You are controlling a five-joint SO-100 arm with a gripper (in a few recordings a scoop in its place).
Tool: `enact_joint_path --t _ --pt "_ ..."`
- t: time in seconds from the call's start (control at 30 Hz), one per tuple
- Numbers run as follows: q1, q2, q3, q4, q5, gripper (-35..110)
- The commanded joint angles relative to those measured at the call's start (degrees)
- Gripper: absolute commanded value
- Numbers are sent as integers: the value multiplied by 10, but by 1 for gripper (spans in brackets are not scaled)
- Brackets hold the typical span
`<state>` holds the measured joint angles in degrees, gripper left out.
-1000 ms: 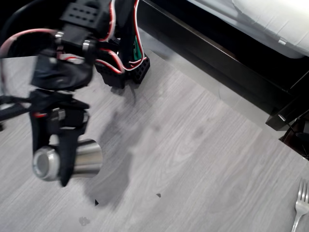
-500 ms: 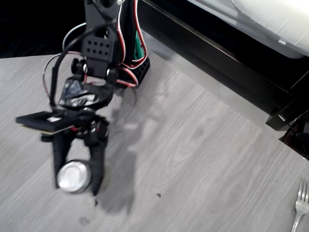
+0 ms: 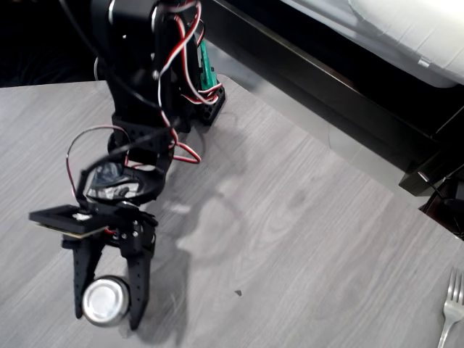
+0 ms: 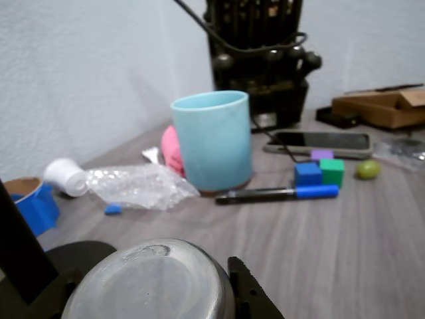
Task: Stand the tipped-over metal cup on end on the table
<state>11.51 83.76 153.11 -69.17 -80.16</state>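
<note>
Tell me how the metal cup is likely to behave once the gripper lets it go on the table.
The metal cup, clamped by the gripper, looks smooth and shiny, so it may slip if the grip loosens. Its closed base faces up, so it would probably rest on its wider rim and stand steadily on the flat table. Tipped, its round body would likely roll.

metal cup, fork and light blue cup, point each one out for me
metal cup (image 3: 106,301), overhead view, on its round closed base
fork (image 3: 452,296), overhead view, on its tines
light blue cup (image 4: 214,141), wrist view, on its side wall
</note>
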Motion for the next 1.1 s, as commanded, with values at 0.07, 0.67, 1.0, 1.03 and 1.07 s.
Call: enact_joint_path --t 0.07,0.67,1.0,1.03,1.07 --pt "-4 -76 -44 -83 -4 0" --pt "-14 -237 -72 -196 -3 5" --pt "-16 -254 -79 -221 8 38" --pt "-15 -247 -77 -221 11 39" --pt "-14 -236 -74 -221 18 41"
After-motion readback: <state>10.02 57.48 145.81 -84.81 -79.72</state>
